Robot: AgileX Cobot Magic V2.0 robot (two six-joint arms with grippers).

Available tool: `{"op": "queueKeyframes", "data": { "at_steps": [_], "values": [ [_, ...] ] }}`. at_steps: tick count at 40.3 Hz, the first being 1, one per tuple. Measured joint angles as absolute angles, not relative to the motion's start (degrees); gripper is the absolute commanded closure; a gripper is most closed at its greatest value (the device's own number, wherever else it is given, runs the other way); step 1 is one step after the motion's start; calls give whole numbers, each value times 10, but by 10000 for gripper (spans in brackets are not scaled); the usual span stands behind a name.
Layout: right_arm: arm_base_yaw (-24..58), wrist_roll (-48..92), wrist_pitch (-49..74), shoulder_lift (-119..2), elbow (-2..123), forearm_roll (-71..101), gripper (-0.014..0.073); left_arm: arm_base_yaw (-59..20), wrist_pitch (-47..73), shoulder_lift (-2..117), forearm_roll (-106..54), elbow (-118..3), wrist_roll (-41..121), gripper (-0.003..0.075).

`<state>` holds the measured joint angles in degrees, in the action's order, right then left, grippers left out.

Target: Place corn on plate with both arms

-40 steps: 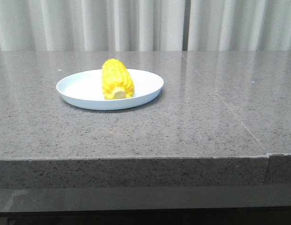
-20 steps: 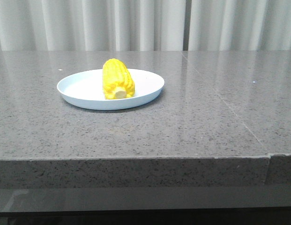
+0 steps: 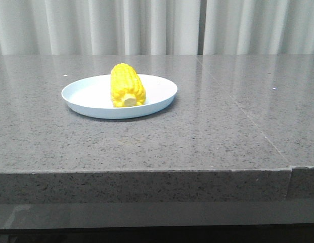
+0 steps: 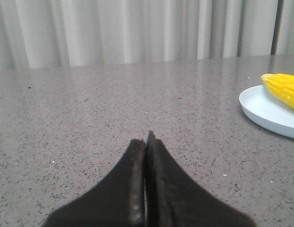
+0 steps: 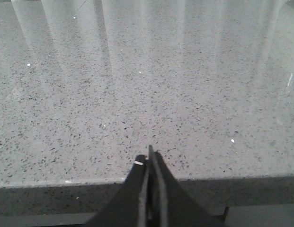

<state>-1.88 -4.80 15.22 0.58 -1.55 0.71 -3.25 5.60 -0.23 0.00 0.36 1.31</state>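
The yellow corn [image 3: 127, 85] lies on the pale blue-white plate [image 3: 91, 99] at the table's left middle, its pale cut end facing me. No arm shows in the front view. In the left wrist view the plate [image 4: 262, 109] with the corn [image 4: 283, 88] sits well off to one side of my left gripper [image 4: 147, 138], which is shut and empty over bare table. My right gripper [image 5: 149, 153] is shut and empty above the table's front edge, with no corn or plate in its view.
The grey speckled stone table [image 3: 207, 131] has a seam line running back on the right and a front edge [image 3: 146, 172]. A white curtain [image 3: 157, 25] hangs behind the table.
The plate and corn appear shifted a hair to the right since a second ago. My right gripper has come down a little.
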Motion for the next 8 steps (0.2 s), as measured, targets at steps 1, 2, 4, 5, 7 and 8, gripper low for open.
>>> {"op": "queueKeyframes", "data": {
  "at_steps": [1,2,4,5,7,8],
  "values": [
    [-19,-48,152,6,-16,7,667,-33,56,-2,0,4,13,741],
    [-19,-48,152,6,-16,7,667,-33,56,-2,0,4,13,741],
    [-19,-48,152,6,-16,7,667,-33,56,-2,0,4,13,741],
    [-19,-48,152,6,-16,7,667,-33,56,-2,0,4,13,741],
    [-19,-48,152,6,-16,7,667,-33,56,-2,0,4,13,741],
    [-19,-48,152,6,-16,7,667,-33,56,-2,0,4,13,741]
  ]
}}
